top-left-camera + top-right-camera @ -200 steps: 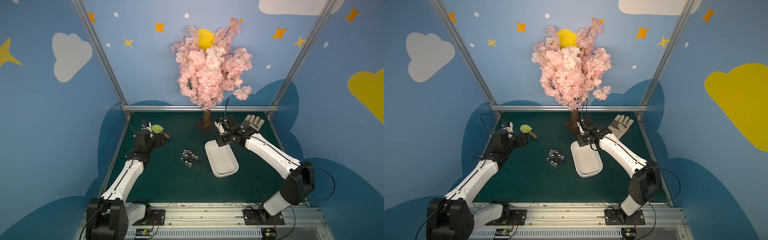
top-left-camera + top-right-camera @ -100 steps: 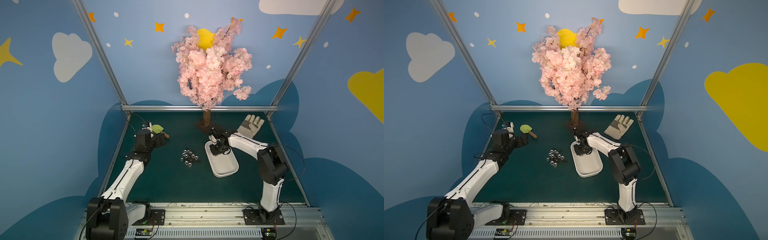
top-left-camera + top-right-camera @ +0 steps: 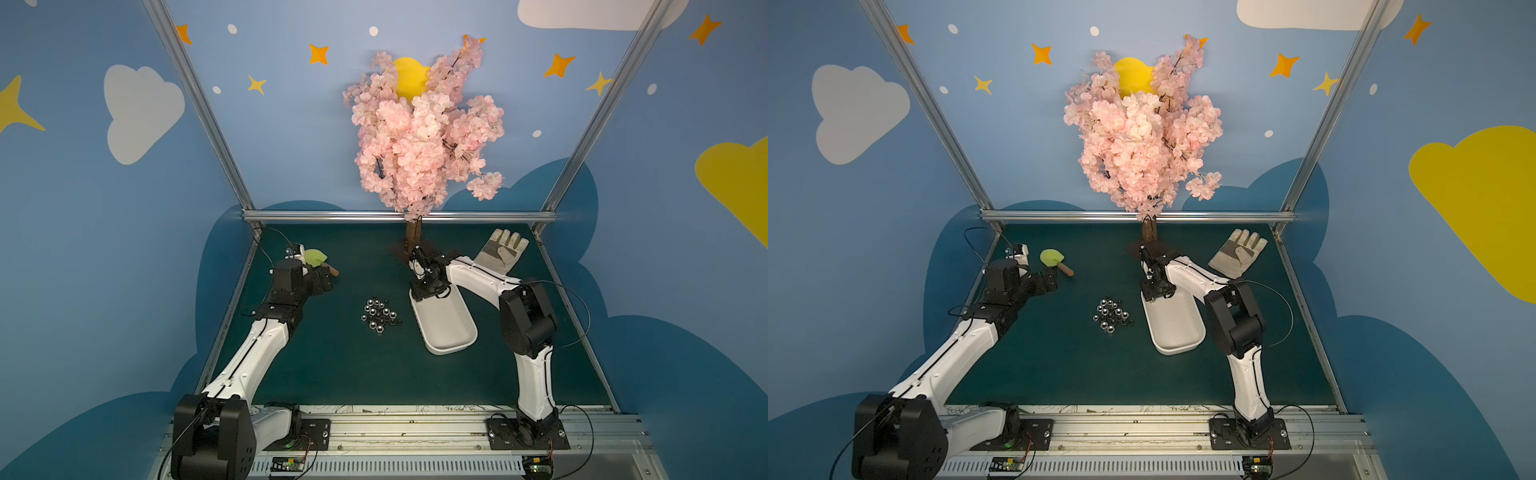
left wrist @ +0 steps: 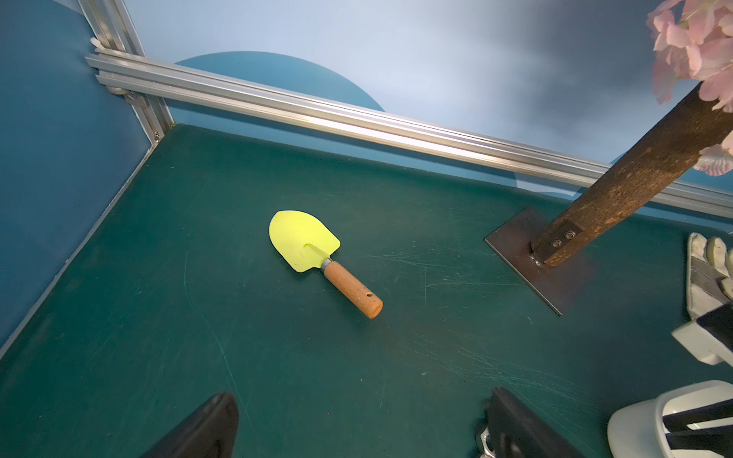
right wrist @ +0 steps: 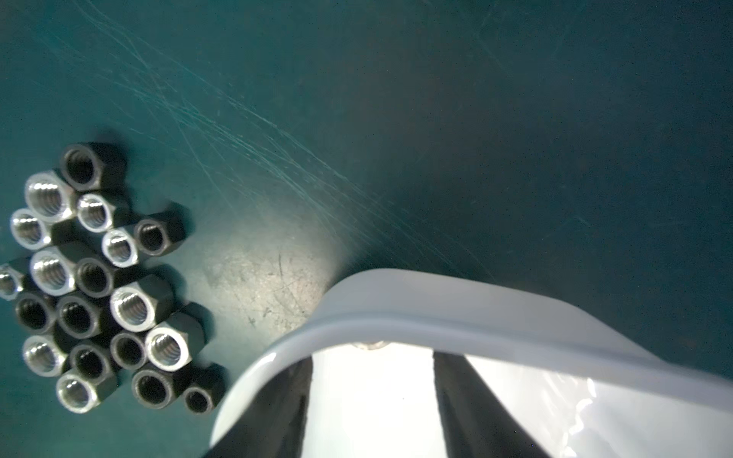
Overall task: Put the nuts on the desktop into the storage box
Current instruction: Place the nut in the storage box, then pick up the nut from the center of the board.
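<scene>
My right claw (image 5: 373, 368) stands apart inside the box (image 3: 451, 351), close to its 12 o'clock rim. The nuts (image 3: 379, 316) lie heaped on the tabletop (image 3: 332, 365) at the box's 9 o'clock. If I rise carelessly, I may hook the rim and drag the light box into them.

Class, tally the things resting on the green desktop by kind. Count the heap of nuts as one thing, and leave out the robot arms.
Heap of hex nuts: 1
White storage box: 1
Work glove: 1
Yellow-green trowel: 1
Artificial blossom tree: 1
Total: 5
</scene>
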`<state>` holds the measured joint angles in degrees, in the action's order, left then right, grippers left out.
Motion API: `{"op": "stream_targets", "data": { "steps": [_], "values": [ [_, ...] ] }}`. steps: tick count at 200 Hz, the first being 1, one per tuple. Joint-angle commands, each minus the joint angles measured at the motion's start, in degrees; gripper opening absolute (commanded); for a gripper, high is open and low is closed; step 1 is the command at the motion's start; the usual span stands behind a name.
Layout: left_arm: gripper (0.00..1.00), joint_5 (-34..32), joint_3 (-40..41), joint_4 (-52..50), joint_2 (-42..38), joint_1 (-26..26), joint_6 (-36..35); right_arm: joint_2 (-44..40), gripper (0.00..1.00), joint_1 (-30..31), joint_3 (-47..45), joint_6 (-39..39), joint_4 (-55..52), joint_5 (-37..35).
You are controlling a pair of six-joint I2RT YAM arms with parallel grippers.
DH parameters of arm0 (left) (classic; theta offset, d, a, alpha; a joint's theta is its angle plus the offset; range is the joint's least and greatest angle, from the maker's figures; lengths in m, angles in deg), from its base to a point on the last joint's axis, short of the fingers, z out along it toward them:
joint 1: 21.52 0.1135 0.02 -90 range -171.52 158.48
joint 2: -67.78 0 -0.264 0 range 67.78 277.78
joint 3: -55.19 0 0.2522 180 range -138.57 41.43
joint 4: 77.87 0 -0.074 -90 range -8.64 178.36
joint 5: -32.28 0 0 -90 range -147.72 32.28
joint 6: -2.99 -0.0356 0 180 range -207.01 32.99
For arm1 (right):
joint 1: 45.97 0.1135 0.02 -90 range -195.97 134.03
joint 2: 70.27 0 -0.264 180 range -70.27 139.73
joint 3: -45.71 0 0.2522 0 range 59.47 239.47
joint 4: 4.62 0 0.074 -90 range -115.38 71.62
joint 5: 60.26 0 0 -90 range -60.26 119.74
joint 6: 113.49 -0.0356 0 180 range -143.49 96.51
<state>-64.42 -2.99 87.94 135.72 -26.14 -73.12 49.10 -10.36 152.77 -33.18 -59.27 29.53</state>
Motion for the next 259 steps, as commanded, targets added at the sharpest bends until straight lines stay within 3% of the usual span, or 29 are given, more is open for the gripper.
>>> {"op": "stream_targets", "data": {
  "steps": [1, 33, 66, 110, 156, 259],
  "values": [
    [1.00, -0.64, 0.61, -0.19, -1.01, -0.21, -0.53, -3.97, 0.60, 0.70, 0.56, 0.46, -2.12, -2.33],
    [1.00, -0.51, 0.40, -0.10, -1.15, -0.39, -0.54, -9.25, 0.62, 4.30, 2.65, 3.36, -3.02, -2.14],
    [1.00, -0.64, 0.48, -0.13, -1.45, -0.46, -0.53, -7.14, 0.62, 8.48, 9.62, 3.72, -4.61, 1.09],
    [1.00, -0.67, 0.58, -0.01, -1.67, -0.58, -0.36, 5.71, 0.61, 10.52, 21.13, 2.61, -6.09, 6.25],
    [1.00, -0.77, 0.74, 0.07, -1.60, -0.75, -0.27, 21.77, 0.55, 10.80, 39.68, -2.28, -13.88, 7.61],
    [1.00, -1.21, 1.25, 0.43, -1.57, -0.94, -0.27, 26.94, 0.48, 10.86, 38.85, -5.84, -12.92, 6.16]
  ]
}}
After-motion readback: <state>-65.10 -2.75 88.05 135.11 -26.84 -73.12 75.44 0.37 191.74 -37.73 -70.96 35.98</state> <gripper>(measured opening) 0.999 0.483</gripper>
